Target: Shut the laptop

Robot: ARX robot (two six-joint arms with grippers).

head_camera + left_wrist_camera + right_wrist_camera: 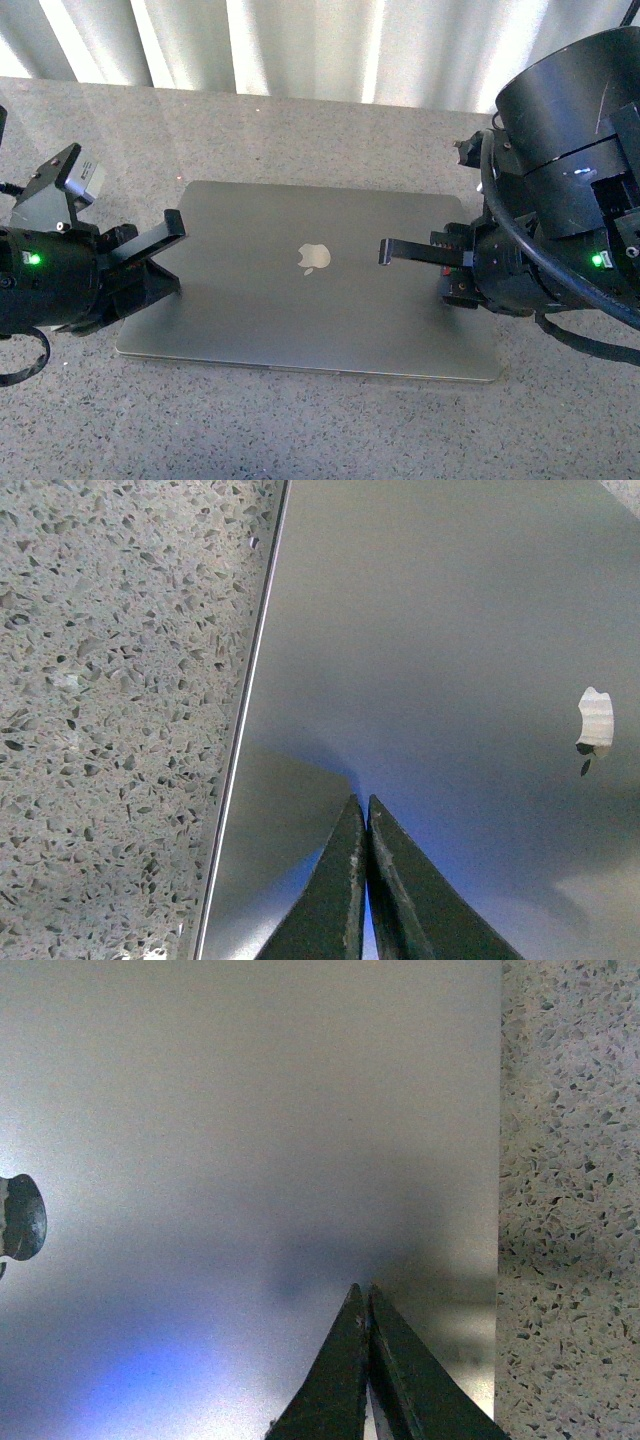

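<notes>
1. The laptop [300,320] lies flat on the speckled stone counter [300,130] between the two arms. Its lid is down and the apple logo [313,257] faces up, so the closing looks done.
2. The left hand [172,228] is over the lid's left part, fingers [335,890] pressed together with nothing between them. The right hand [388,250] is over the right half, equally pinched and empty, its tip pointing towards the logo.
3. The shell looks thin, stiff and smooth, so probably slippery. The glass inside would be fragile, so any further press is best made gently, mid-lid near the front edge.
4. Screen, keys and hinge are hidden. I cannot tell whether either tip touches the lid. The right arm covers part of the lid's right edge.
</notes>
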